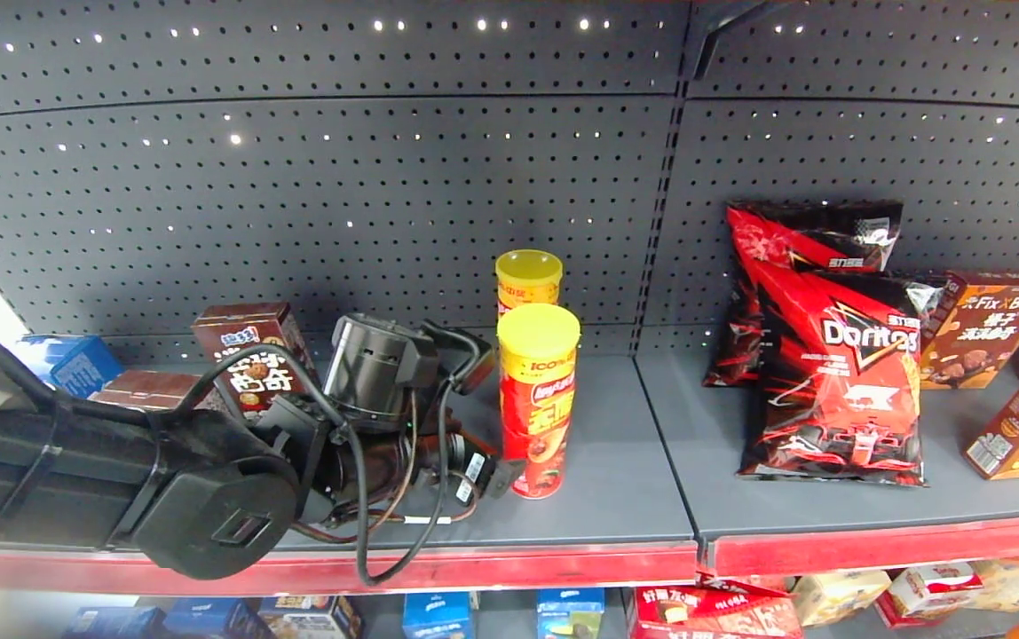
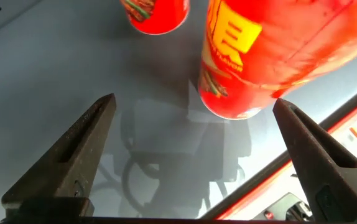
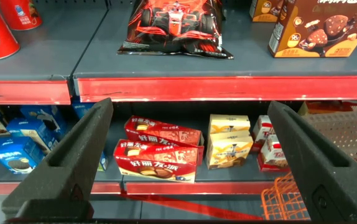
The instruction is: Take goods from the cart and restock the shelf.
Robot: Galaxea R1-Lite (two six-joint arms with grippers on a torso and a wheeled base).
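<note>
Left wrist view: left gripper (image 2: 194,102) spread wide, chip can (image 2: 253,56) standing just beyond its fingertips, ungripped. Right wrist view adds the right gripper (image 3: 191,107), wide, facing lower-shelf boxes (image 3: 160,152).

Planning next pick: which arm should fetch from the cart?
Right, probably: the right tool, open, hangs low by the orange basket; the left tool, open, is up at the shelf beside the chip can.

left arm (image 1: 101,484) extended | left gripper (image 2: 194,102) jaws apart | right gripper (image 3: 191,106) jaws apart
</note>
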